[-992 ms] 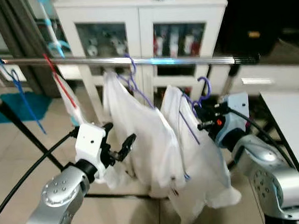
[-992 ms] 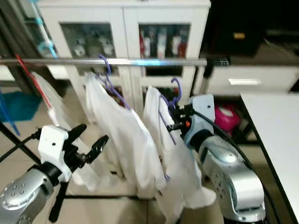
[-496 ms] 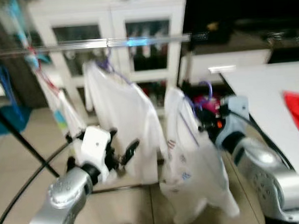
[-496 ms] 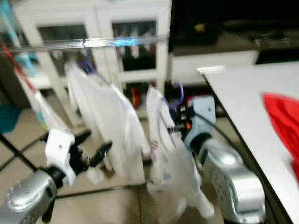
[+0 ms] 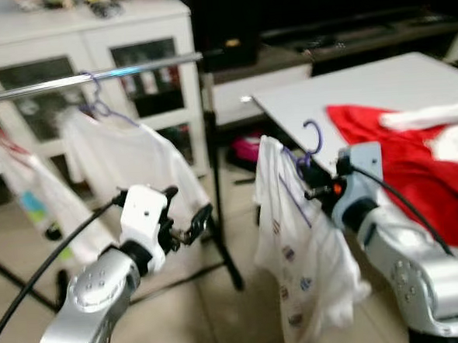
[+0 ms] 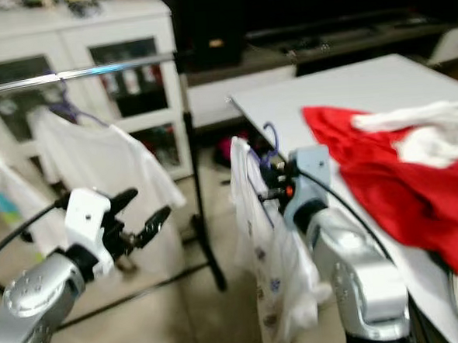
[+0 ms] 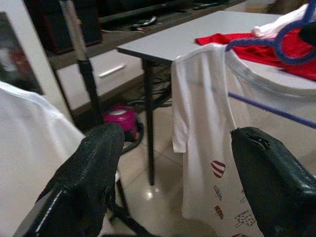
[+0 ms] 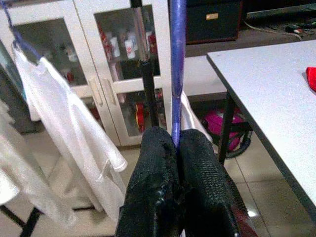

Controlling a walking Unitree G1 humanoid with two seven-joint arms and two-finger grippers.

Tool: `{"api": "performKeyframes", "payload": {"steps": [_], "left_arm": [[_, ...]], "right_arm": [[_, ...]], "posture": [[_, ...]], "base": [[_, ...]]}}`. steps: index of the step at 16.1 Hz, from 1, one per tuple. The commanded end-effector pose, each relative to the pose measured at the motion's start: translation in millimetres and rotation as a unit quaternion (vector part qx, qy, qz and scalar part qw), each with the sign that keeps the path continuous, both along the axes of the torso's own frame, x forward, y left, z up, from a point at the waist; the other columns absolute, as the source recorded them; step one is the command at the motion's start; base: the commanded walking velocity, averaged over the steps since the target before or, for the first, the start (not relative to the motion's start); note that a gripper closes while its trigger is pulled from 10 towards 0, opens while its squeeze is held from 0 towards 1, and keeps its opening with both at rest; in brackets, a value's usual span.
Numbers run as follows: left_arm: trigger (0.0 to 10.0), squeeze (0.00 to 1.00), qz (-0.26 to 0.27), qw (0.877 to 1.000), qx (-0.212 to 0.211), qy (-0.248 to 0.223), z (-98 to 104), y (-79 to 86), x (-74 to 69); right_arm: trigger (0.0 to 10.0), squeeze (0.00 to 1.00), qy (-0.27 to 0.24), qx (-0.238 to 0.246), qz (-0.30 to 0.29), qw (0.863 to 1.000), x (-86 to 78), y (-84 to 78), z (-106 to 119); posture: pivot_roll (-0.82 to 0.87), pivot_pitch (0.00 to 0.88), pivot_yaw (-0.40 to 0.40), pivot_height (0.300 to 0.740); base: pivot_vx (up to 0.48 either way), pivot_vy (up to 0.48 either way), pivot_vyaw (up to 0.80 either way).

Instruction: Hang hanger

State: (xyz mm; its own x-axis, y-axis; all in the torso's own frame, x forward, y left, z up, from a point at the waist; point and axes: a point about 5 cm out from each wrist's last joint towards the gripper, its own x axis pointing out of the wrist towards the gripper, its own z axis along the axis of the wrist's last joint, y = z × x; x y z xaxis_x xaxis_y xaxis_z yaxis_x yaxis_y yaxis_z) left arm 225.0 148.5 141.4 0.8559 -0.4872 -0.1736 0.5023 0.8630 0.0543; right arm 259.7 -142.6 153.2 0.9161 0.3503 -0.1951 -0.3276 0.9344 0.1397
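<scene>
A: State the main risk, largest item first.

B: The silver clothes rail [image 5: 91, 73] stands well apart from the load, off to the robot's left. The purple wire hanger [image 5: 311, 139] carries a white printed T-shirt [image 5: 300, 245] and hangs beside the white tabletop [image 5: 348, 90], near the red garment [image 5: 415, 160]. In my judgement, swinging it towards the rail could snag the shirt on the tabletop edge, or crowd it against the white T-shirt [image 5: 127, 158] already on the rail.

A: Gripper condition?

B: The right gripper [image 8: 177, 148] is clamped on the hanger's thin purple shaft, fingers pressed together around it. A narrow wire may rotate in that grip, so the hook could arrive turned away from the rail and miss. The left gripper [image 5: 187, 224] is spread apart and holds nothing.

A: What does each view add?

B: The right wrist view confirms the pinch on the wire and shows the white glass-door cabinet [image 8: 113, 59] behind it. The left wrist view shows the printed motifs low on the shirt and a pink object [image 7: 122, 118] on the floor under the tabletop. The eye views alone give the gap between hanger and rail.
</scene>
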Motion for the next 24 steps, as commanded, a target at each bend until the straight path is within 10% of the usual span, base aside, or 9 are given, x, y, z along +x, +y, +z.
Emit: {"api": "performKeyframes", "payload": {"steps": [1,7,9,10,12,16,24], "left_arm": [[10.0,0.0,0.007,1.0,0.007,-0.002,1,2.7,0.6],[10.0,0.0,0.01,1.0,-0.002,0.004,-4,-0.9,9.9],[10.0,0.8,-0.017,0.999,-0.025,-0.01,-2,-8.0,20.3],[10.0,1.0,-0.024,0.999,-0.029,-0.015,0,-9.6,21.9],[10.0,1.0,0.002,1.0,-0.022,-0.02,1,-5.5,23.6],[10.0,0.02,0.083,0.995,-0.041,-0.026,0,9.2,18.8],[10.0,0.0,0.107,0.993,-0.027,-0.039,1,13.5,8.6]], "right_arm": [[10.0,0.0,-0.022,0.004,0.012,1.0,2.0,3.7,9],[10.0,0.0,-0.021,0.007,0.039,0.999,2.4,11.2,9],[10.0,0.0,-0.028,0.007,0.062,0.998,4.2,15.7,12],[10.0,0.0,-0.032,0.007,0.07,0.997,4.3,16.7,13],[10.0,0.0,-0.043,0.009,0.094,0.995,2.6,16.9,17],[10.0,0.0,-0.028,0.031,0.048,0.998,3.3,6.9,8],[10.0,0.0,-0.001,0.043,0.048,0.998,0.0,8.9,-13]], "posture": [[-0.11,0.0,0.002,0.74],[-0.13,0.0,0.006,0.74],[-0.14,0.0,0.015,0.74],[-0.14,0.0,0.015,0.74],[-0.15,0.0,0.027,0.74],[-0.12,0.0,0.01,0.74],[-0.1,0.0,0.027,0.74]], "base": [[0.0,0.0,0.0],[0.0,0.0,0.0],[0.0,0.0,0.0],[0.0,0.0,0.0],[0.0,0.0,0.0],[0.0,0.0,0.0],[0.0,-0.295,0.4]]}}
